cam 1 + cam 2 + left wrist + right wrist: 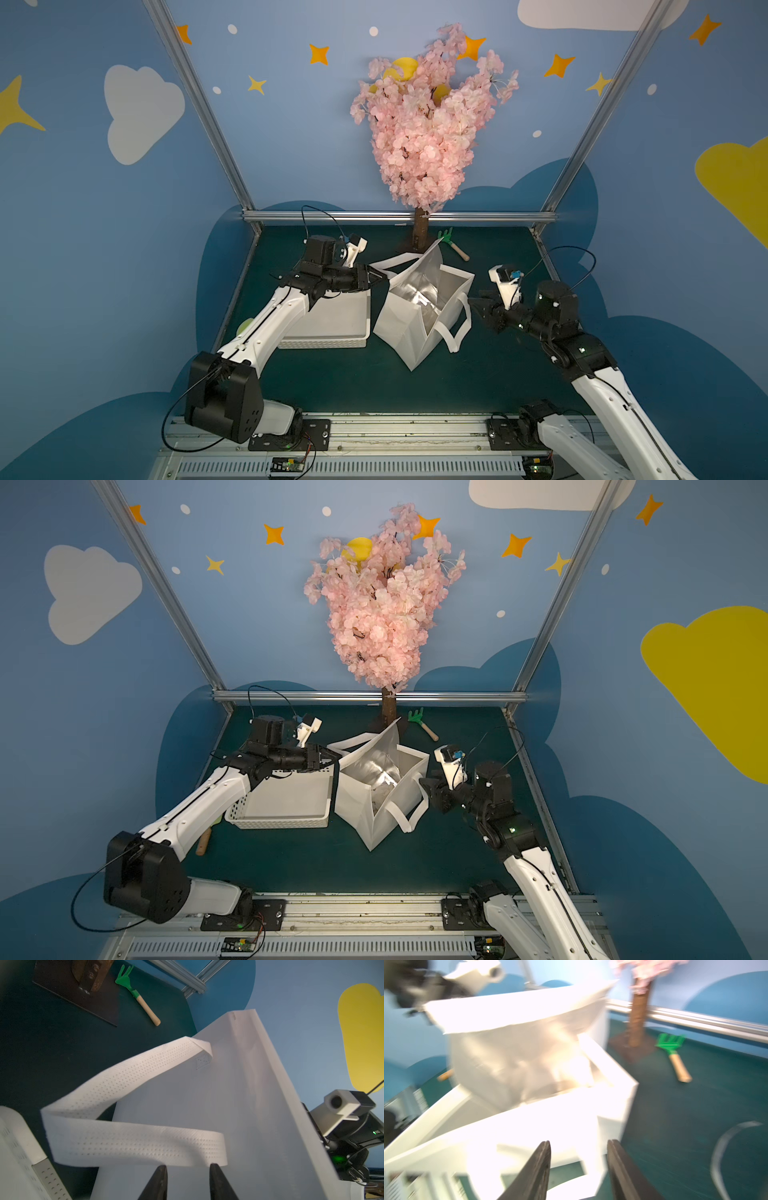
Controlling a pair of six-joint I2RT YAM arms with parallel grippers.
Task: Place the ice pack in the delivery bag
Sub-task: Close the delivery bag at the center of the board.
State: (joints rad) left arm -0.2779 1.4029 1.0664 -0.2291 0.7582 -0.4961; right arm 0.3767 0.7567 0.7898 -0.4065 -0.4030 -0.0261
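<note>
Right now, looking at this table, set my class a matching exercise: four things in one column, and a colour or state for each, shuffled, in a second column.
Things:
1. delivery bag
2. basket
3. toy rake
4. tree

Descriptions:
A. pink blossoms
B. green head, wooden handle
C. silver lining, standing open
D. white perforated plastic

Pairs: 1-C, 2-D, 3-B, 4-A
</note>
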